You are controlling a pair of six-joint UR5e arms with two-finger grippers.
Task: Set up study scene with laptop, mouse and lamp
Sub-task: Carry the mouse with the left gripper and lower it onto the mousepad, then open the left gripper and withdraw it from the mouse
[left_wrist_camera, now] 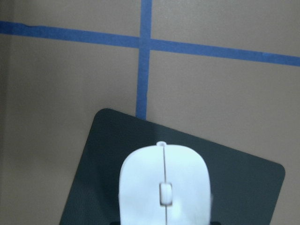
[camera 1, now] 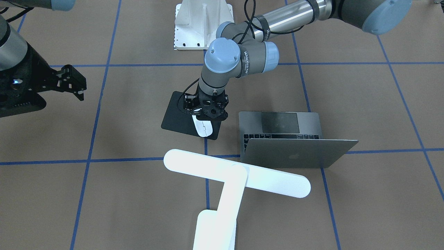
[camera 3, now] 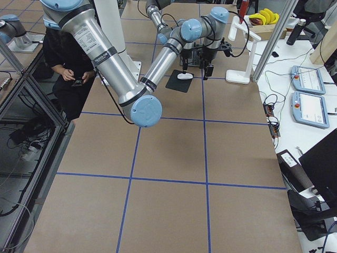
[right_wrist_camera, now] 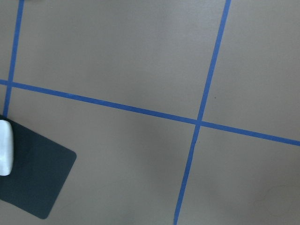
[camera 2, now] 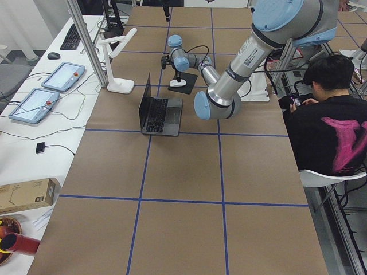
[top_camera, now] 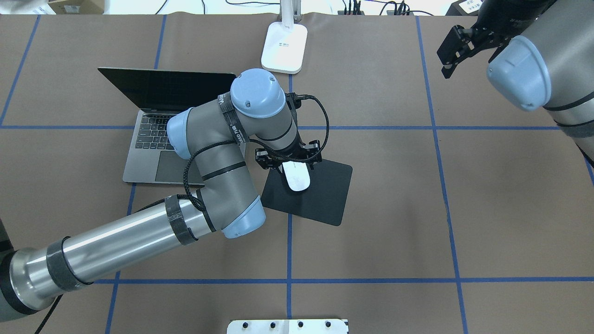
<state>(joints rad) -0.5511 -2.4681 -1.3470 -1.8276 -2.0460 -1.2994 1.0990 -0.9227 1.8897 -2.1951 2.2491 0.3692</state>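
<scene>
The left gripper (top_camera: 288,160) hangs straight down over the black pad (top_camera: 325,195), jaws spread wider than the mouse (top_camera: 297,177) and straddling its far end. No finger can be seen pressing the shell, so I judge the hand to be empty. The mouse lies flat on the pad, in its far half and towards the robot's left, long axis clearly askew to the pad's sides, which suits a study layout. The laptop (top_camera: 151,132) sits just beside the pad on the robot's left, lid open, keyboard towards the robot. The lamp (camera 1: 236,173) stands beyond the pad, unlit, with its bar head reaching towards the laptop lid. The right gripper (camera 1: 79,86) is raised well apart from the pad on the robot's right and carries nothing; I cannot tell how its jaws are set. A white pedestal (camera 1: 203,24) stands on the robot's side of the pad. A person (camera 2: 335,123) sits past the table (top_camera: 464,208) edge. Obstruction noted: the left arm's wrist overhangs the laptop deck, so any sideways retreat risks the screen, and straight up looks safest.
</scene>
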